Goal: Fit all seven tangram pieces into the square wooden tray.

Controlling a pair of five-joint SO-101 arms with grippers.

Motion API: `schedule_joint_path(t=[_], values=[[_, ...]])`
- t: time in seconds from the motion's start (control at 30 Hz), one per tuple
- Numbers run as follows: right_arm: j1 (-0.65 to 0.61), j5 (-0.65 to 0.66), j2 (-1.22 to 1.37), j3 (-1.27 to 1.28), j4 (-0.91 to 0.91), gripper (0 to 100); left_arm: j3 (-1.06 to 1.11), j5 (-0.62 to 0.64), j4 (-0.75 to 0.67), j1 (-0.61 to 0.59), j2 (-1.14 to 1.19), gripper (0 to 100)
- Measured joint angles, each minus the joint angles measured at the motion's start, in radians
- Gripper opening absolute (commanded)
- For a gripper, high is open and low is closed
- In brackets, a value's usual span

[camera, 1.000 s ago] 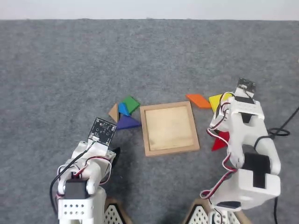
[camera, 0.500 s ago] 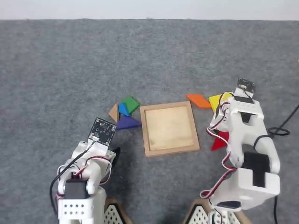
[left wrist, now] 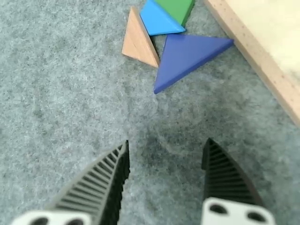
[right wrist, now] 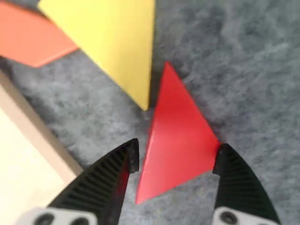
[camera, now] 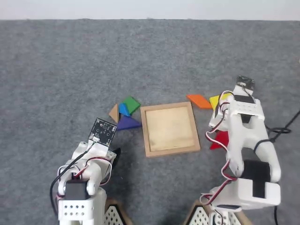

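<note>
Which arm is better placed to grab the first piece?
Right: the right gripper, open, flanks the red triangular piece. The left gripper hangs open over grey carpet, short of the purple triangular piece.

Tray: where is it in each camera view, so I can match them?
High view: tray at the centre of the grey mat.
Left wrist view: its rim by the purple triangle's tip.
Right wrist view: its corner near the orange piece.
Shared landmark: the grey mat around it.

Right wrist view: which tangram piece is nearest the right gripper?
The red triangle, lying flat and straddled by the open right gripper. The yellow triangle and the orange piece lie farther off, beyond the red one's tip.
</note>
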Motion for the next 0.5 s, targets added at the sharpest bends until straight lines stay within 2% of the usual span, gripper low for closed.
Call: schedule_joint_path(t=[0.13,0.33,0.5], values=[[-0.017,0.000,0.000,0.000,0.017,27.0,0.000,0.000,0.000,0.000,0.000,24],[0.000,0.000,0.000,0.000,0.023,39.7,0.000,0.000,0.000,0.000,0.000,24],[-0.003,0.000,0.000,0.000,0.023,34.3,0.000,0.000,0.000,0.000,0.000,24]])
